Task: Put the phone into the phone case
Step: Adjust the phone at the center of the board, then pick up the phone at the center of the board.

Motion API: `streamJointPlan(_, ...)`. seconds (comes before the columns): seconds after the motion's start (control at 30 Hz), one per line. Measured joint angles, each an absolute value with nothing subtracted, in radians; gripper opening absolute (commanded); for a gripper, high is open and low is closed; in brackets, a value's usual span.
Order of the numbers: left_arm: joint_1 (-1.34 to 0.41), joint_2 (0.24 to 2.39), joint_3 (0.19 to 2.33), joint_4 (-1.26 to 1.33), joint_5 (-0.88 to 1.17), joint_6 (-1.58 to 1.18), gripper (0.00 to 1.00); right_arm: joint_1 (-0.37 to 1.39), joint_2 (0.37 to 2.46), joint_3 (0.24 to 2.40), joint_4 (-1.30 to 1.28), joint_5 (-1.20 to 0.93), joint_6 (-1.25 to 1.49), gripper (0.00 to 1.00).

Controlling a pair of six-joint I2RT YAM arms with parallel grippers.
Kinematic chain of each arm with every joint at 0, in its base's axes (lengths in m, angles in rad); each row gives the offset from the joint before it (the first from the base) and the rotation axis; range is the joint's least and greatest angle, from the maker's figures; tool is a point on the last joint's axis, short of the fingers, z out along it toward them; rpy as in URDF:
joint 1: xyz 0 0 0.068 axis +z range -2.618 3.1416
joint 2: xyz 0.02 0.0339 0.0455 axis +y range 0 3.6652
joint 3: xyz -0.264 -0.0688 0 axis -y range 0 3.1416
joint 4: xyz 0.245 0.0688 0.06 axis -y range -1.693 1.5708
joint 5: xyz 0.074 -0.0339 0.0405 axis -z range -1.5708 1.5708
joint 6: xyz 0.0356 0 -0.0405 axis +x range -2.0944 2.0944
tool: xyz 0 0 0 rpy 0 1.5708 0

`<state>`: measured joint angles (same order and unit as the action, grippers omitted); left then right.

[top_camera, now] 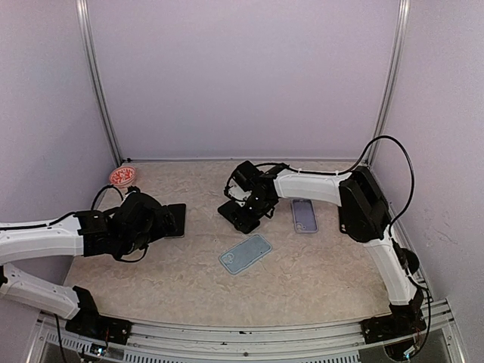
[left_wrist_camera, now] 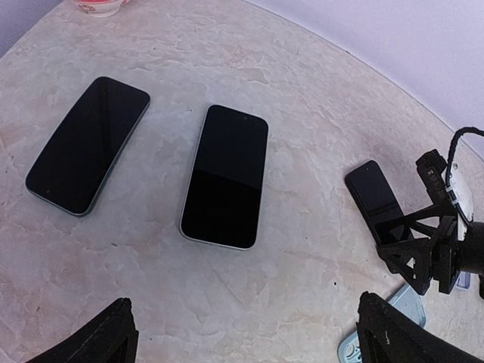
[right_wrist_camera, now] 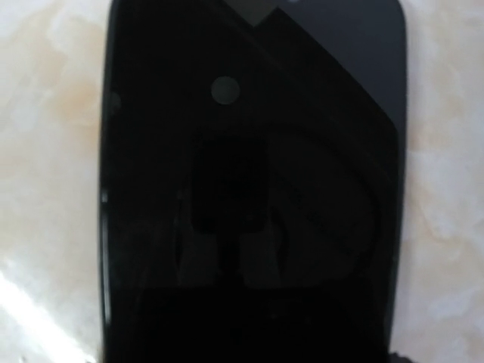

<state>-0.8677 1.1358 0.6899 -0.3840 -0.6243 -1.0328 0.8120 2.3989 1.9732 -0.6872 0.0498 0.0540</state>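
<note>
1 phone (right_wrist_camera: pixel 249 189) close-up, blue case (top_camera: pixel 245 253) overhead

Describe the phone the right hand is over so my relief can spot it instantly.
Follow the right arm out to mid-table: its hand hangs above a black phone. It is the only phone beside the light blue case; the other two phones lie side by side near the left arm.

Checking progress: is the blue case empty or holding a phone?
Empty: the blue case shows pale blue all over, no dark screen, and the nearest phone lies apart from it.
</note>
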Motion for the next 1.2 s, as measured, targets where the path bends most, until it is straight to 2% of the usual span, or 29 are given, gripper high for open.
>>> streamJointPlan(0.17, -0.868, 1.128, 0.69, -0.389, -0.633, -1.033, 0.99, 0.812, 2.419, 2.014, -0.724, 0.041, 0.04, 0.65)
streamJointPlan(0.43, -0.868, 1.128, 0.69, -0.387, -0.633, -1.027, 0.99, 0.812, 2.407, 1.991, -0.702, 0.059, 0.035, 0.66)
streamJointPlan(0.73, -0.868, 1.209, 0.703, -0.342, -0.61, -1.003, 0.99, 0.813, 2.254, 1.696, -0.46, 0.12, -0.051, 0.66)
streamJointPlan(1.2, -0.845, 1.447, 0.857, -0.184, -0.526, -0.897, 0.99, 0.813, 2.128, 1.451, -0.234, 0.169, -0.13, 0.66)
